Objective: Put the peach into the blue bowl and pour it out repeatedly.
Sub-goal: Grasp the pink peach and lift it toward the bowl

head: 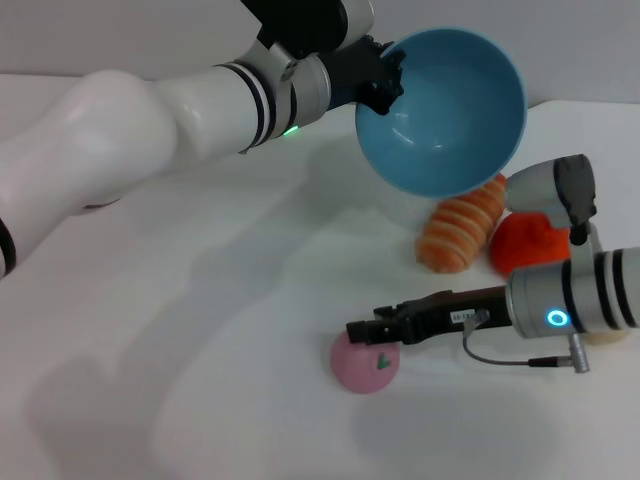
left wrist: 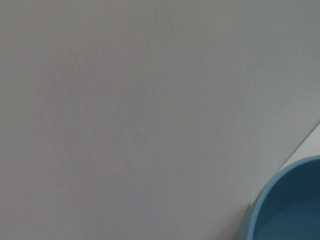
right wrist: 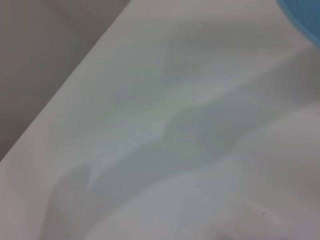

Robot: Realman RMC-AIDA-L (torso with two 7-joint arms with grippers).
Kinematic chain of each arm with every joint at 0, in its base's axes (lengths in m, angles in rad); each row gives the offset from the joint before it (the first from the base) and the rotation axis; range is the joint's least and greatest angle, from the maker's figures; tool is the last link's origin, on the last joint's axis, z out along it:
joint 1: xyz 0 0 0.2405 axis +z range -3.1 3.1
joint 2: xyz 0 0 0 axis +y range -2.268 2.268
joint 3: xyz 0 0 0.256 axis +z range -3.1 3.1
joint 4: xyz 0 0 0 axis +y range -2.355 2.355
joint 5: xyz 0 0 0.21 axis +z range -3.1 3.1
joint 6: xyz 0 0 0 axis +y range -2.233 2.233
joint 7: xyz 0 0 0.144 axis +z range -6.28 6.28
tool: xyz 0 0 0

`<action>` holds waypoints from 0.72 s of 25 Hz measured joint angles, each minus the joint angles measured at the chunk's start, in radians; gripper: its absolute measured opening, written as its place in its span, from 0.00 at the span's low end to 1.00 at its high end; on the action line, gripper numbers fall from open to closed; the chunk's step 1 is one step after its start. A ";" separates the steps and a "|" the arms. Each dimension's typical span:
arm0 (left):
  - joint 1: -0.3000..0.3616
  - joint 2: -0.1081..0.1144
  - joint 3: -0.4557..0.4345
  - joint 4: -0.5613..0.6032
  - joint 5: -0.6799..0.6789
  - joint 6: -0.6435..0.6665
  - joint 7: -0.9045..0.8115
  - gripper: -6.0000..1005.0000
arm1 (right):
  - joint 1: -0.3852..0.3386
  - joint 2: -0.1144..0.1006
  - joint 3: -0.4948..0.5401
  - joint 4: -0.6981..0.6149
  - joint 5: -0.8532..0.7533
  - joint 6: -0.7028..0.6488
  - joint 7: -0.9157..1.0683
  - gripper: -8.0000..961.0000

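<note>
My left gripper is shut on the rim of the blue bowl. It holds the bowl in the air at the back of the table, tilted so the empty inside faces me. Part of the bowl shows in the left wrist view, and a sliver shows in the right wrist view. The pink peach lies on the white table, below and in front of the bowl. My right gripper reaches in from the right and sits just over the peach's top, touching or nearly touching it.
An orange striped bread-like toy and an orange-red round fruit lie under the bowl, behind my right arm. The table's far edge runs behind the bowl.
</note>
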 joint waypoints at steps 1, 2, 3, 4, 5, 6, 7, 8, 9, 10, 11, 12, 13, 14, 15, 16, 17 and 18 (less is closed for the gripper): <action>0.000 0.000 0.000 0.000 0.000 0.000 0.000 0.00 | 0.007 0.000 0.000 0.012 0.000 0.005 0.001 0.66; 0.000 0.000 0.001 0.000 0.000 0.000 0.000 0.00 | 0.015 0.001 0.000 0.025 0.000 0.011 0.001 0.65; 0.000 0.000 0.002 0.000 0.000 0.000 0.000 0.00 | 0.024 0.001 -0.001 0.042 0.000 0.018 0.004 0.65; 0.000 0.000 0.003 0.000 0.000 0.000 0.000 0.00 | 0.028 0.001 -0.002 0.051 -0.001 0.020 0.006 0.65; 0.000 0.000 0.003 0.000 0.000 -0.001 0.001 0.00 | 0.031 0.001 -0.002 0.059 -0.002 0.022 0.007 0.64; 0.000 -0.001 0.004 0.000 -0.001 -0.001 0.002 0.00 | 0.032 0.001 -0.002 0.065 -0.003 0.022 0.008 0.64; 0.000 -0.001 0.004 0.000 -0.001 -0.002 0.002 0.00 | 0.032 0.001 -0.002 0.065 -0.003 0.022 0.008 0.64; 0.000 -0.001 0.004 0.000 -0.001 -0.002 0.002 0.00 | 0.029 0.001 -0.002 0.065 -0.003 0.022 0.008 0.63; 0.000 -0.001 0.004 0.000 -0.001 -0.002 0.002 0.00 | 0.027 0.001 -0.003 0.064 -0.004 0.022 0.009 0.63; 0.000 -0.001 0.004 0.000 -0.001 -0.002 0.002 0.00 | 0.025 0.000 -0.003 0.063 -0.004 0.021 0.009 0.63; 0.001 -0.002 0.004 -0.002 -0.001 -0.002 0.002 0.00 | 0.024 0.000 -0.003 0.062 -0.006 0.020 0.009 0.62; 0.001 -0.002 0.004 -0.002 -0.001 -0.002 0.002 0.00 | 0.024 0.000 -0.003 0.062 -0.007 0.017 0.009 0.62; 0.001 -0.002 0.004 -0.002 -0.001 -0.002 0.002 0.00 | 0.024 0.000 -0.003 0.062 -0.007 0.013 0.009 0.62; 0.001 -0.002 0.004 -0.002 -0.001 -0.002 0.002 0.00 | 0.024 -0.001 -0.004 0.062 -0.008 0.010 0.009 0.62; 0.002 -0.002 0.004 -0.003 -0.001 -0.002 0.001 0.00 | 0.024 -0.001 -0.004 0.062 -0.008 0.008 0.009 0.61; 0.002 -0.001 0.004 -0.003 -0.001 -0.002 -0.001 0.00 | 0.024 -0.001 -0.005 0.062 -0.008 0.006 0.009 0.61; 0.002 -0.001 0.004 -0.004 -0.001 -0.002 -0.001 0.00 | 0.024 -0.001 -0.005 0.061 -0.008 0.006 0.008 0.61; 0.002 0.000 0.004 -0.005 -0.001 -0.002 -0.001 0.00 | 0.024 -0.001 -0.005 0.061 -0.009 0.005 0.007 0.60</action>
